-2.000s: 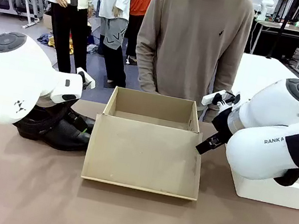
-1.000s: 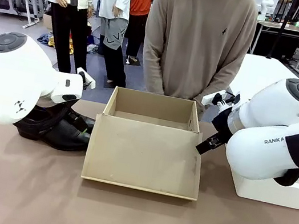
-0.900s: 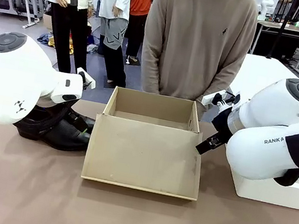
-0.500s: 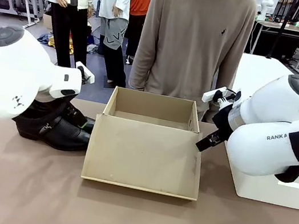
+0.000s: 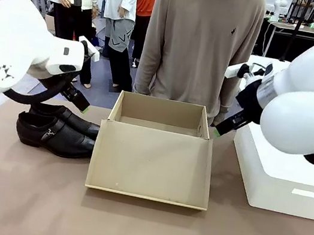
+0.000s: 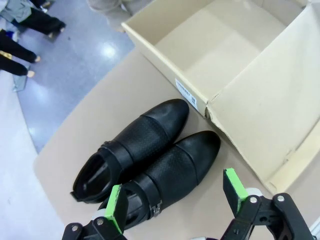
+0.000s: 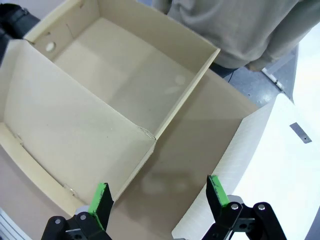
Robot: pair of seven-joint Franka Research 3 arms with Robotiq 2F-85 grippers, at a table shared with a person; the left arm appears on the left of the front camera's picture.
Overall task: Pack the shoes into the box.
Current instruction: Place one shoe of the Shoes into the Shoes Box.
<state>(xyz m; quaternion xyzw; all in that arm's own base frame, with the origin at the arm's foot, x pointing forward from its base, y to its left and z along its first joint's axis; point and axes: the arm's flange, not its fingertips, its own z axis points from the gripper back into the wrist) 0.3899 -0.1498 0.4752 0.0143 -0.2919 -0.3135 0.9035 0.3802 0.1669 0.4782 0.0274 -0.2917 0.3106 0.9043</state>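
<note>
The two black shoes [image 5: 56,131] lie side by side on the table, left of the box, toes toward it. In the left wrist view the shoes [image 6: 150,150] sit right under my open left gripper [image 6: 176,195], which hovers above them holding nothing. From the front, that left gripper [image 5: 80,103] hangs just above the pair. The tan cardboard box [image 5: 161,113] stands open at the table's middle, its flap lid [image 5: 152,164] lying flat toward me. My right gripper [image 5: 223,127] is open and bare beside the box's right wall, and looks down past the box [image 7: 125,75].
A larger white box [image 5: 284,170] stands on the table at the right, close under my right arm. A person in a beige sweater [image 5: 204,40] stands right behind the box, hands down. Other people stand farther back on the left.
Both arms have risen. The left arm lifted away from the shoes, which now show in full. The right gripper climbed beside the box. Both grippers stayed open.
</note>
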